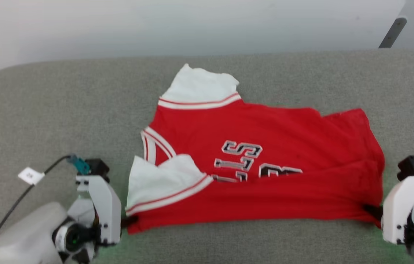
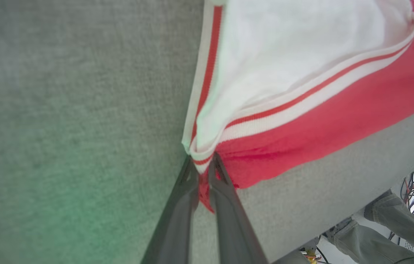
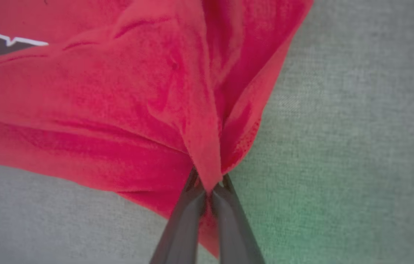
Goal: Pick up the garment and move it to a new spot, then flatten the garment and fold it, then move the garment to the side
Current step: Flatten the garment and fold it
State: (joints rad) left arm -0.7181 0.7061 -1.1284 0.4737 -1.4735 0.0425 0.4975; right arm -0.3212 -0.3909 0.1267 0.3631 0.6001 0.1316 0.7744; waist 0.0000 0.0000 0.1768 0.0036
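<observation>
The garment, a red jersey with white sleeves and black lettering, lies spread sideways on the grey table, its near half folded up over the lettering. My left gripper is shut on the garment's near left corner, by the white sleeve's striped trim. My right gripper is shut on the near right corner, where red cloth bunches between the fingertips. The left wrist view has the left gripper pinching trim and red cloth. The right wrist view has the right gripper closed on a red fold.
A black cable with a white tag runs across the table at the left. The table's far edge meets a pale wall. A person's trousered legs and floor cables show beyond the table's edge in the left wrist view.
</observation>
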